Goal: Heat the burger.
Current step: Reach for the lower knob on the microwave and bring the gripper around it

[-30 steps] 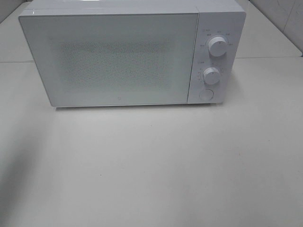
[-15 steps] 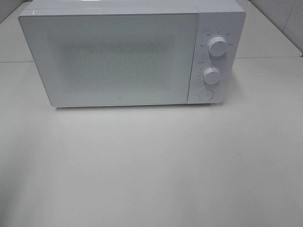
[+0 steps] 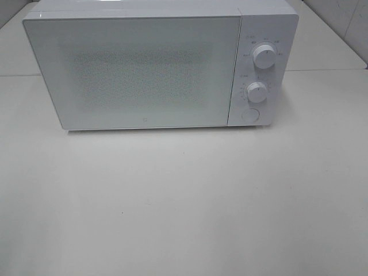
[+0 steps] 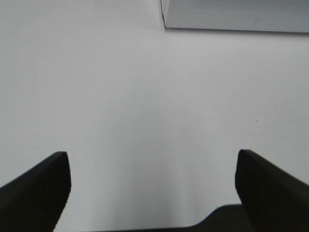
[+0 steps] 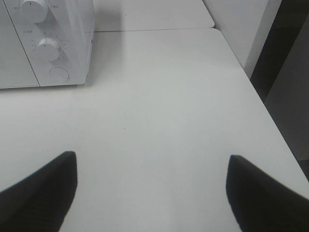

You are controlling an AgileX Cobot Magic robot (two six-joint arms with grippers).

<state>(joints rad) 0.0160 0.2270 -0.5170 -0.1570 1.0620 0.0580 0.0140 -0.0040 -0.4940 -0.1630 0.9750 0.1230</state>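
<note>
Left gripper (image 4: 150, 159): spread wide, holding nothing, above the table (image 4: 145, 87).
Right gripper (image 5: 150, 158): spread wide, holding nothing, above the table, away from the microwave (image 5: 43, 43) knobs (image 5: 49, 49).
Burger: not in view; the microwave door (image 3: 138, 72) is shut and opaque.
Risk: turning a knob could run the microwave with no burger inside.

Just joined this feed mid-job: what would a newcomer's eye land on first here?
The white microwave stands at the back of the table, door shut, with two knobs and a round button on its right panel. The left hand and the right hand both hang open over the tabletop, holding nothing. No burger shows in any view.
</note>
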